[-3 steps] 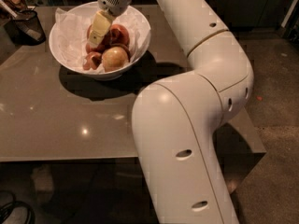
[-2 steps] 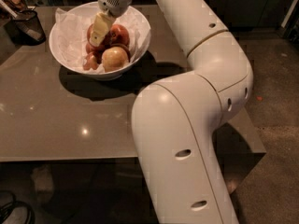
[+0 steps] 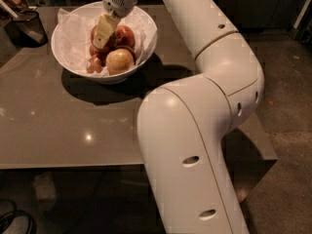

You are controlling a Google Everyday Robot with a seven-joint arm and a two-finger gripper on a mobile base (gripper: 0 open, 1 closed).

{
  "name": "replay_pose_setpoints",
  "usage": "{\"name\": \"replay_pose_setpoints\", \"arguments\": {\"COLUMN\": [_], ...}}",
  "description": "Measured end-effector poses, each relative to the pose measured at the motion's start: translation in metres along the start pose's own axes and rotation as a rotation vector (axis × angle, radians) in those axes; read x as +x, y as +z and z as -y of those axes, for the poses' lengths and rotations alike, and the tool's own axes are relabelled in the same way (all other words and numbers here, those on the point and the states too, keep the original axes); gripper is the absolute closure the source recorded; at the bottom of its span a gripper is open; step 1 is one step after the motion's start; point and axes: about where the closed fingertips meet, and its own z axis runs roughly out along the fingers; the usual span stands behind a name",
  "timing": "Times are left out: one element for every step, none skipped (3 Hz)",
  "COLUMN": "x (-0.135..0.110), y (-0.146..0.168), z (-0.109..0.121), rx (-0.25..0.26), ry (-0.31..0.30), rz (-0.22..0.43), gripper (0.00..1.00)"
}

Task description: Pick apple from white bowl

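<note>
The white bowl [image 3: 73,62] stands at the back left of the table, lined with crumpled white paper. Inside it lie a dark red apple [image 3: 93,34], a brighter red apple [image 3: 126,35] and a pale yellow-tan apple [image 3: 119,61]. My gripper [image 3: 102,39] reaches down into the bowl from above. Its pale tip lies over the dark red apple and hides much of it. Small reddish pieces [image 3: 93,65] lie at the bowl's front left.
A black mesh cup [image 3: 27,27] stands at the table's far left, beside the bowl. My large white arm [image 3: 195,130] covers the table's right side. The brown tabletop [image 3: 63,126] stretches in front of the bowl to its near edge.
My gripper has barely moved in the bowl, over the dark red apple. The apples and bowl have not moved.
</note>
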Motion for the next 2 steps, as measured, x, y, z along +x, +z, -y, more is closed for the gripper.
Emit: {"name": "replay_pose_setpoints", "arguments": {"x": [-0.005, -0.016], "y": [0.003, -0.024], "z": [0.004, -0.006], "rx": [0.009, 0.036], "ry": [-0.001, -0.028], "rz": [0.022, 0.048], "gripper": [1.00, 1.00]}}
